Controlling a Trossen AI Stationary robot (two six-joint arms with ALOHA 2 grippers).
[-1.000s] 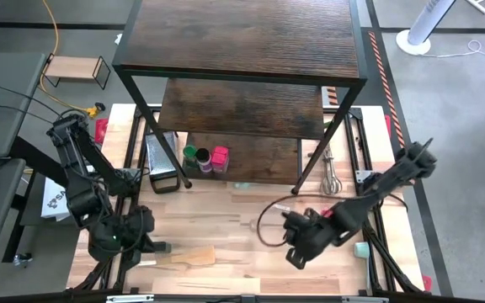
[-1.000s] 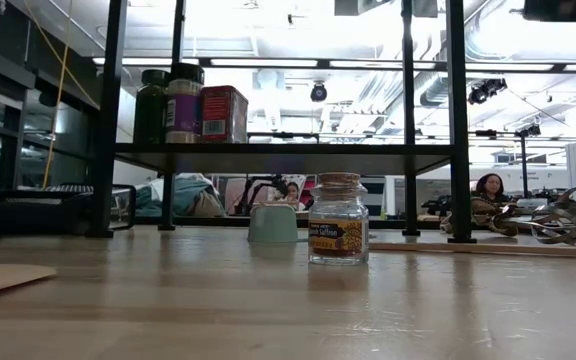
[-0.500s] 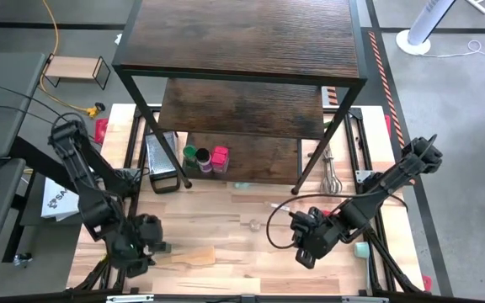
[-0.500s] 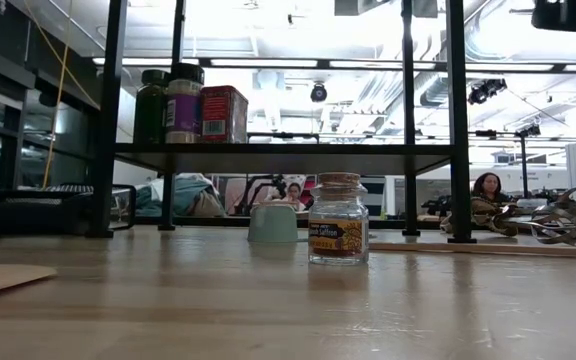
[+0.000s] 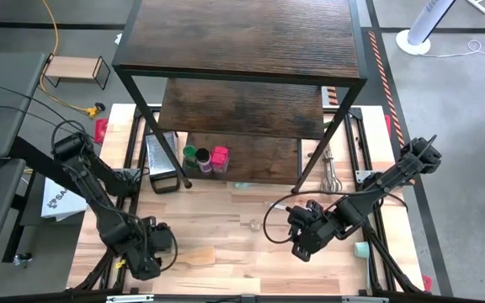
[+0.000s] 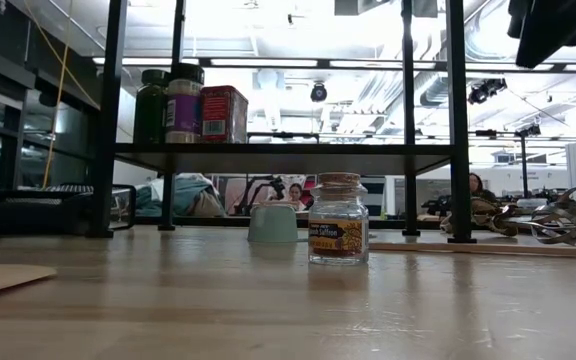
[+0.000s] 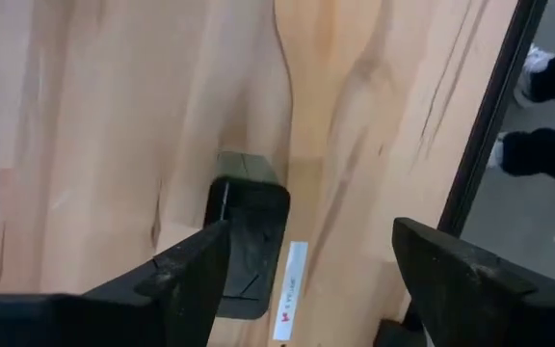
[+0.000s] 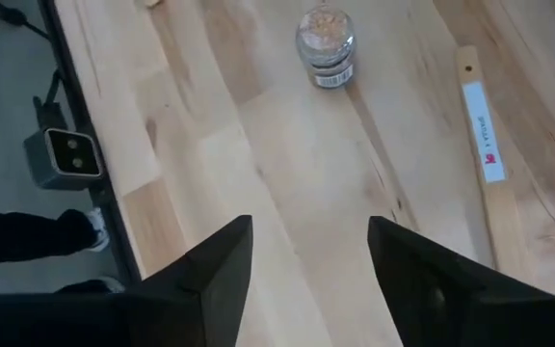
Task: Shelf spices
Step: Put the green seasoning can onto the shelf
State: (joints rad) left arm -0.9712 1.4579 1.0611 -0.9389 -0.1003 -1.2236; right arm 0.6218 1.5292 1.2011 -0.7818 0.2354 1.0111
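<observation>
- Three spice jars (image 6: 183,103) stand on the shelf (image 5: 241,158) lowest board.
- One small clear jar (image 6: 338,219) remains mid-table.
- Left tool (image 7: 306,265) and right tool (image 8: 308,255): fingers apart, empty.

Shelf (image 5: 251,38): dark brown wood-grain boards, thin black frame. On its bottom tier: green-lidded jar (image 5: 190,154), dark-lidded jar (image 5: 204,155) with a purple-and-white label, red tin (image 5: 219,156). Clear glass jar (image 6: 338,219) on the table had an orange-yellow label and pale cork-coloured lid. Table (image 5: 226,227) was light blond wood with darker streaks. Small cup (image 6: 272,223) was pale mint. Both arms were black. Wooden stick (image 8: 480,120) was pale with a white label printed red.
</observation>
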